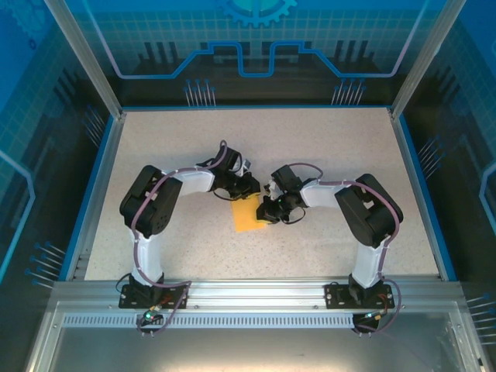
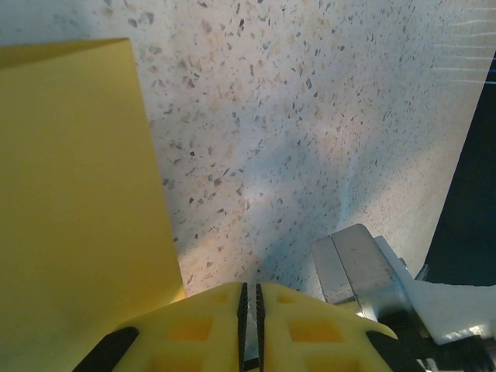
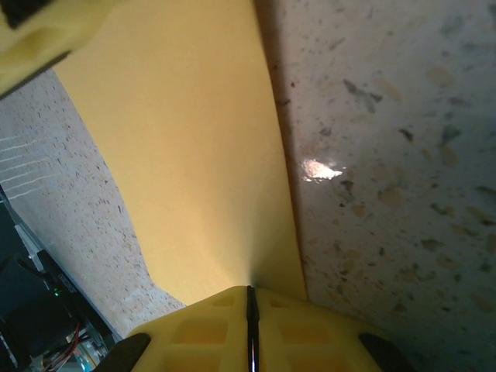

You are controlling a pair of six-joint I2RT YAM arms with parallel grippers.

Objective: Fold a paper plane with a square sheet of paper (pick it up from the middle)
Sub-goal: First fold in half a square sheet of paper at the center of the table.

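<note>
The square sheet of paper (image 1: 246,215) is orange-yellow and lies on the speckled table between the two grippers. My right gripper (image 1: 267,211) is at its right edge. In the right wrist view the paper (image 3: 194,155) rises into my right gripper (image 3: 249,293), which is shut on its edge. My left gripper (image 1: 242,188) is at the sheet's far edge. In the left wrist view the paper (image 2: 77,217) lies to the left of my left gripper (image 2: 250,291), whose pads are a sliver apart with nothing between them. No paper plane is in view.
A blue rim (image 1: 94,194) borders the speckled table (image 1: 325,147), with metal frame posts at the corners. A silver metal block (image 2: 356,267) of the other arm sits close to the right of my left fingers. A yellow finger (image 3: 39,35) of the left gripper shows above the sheet.
</note>
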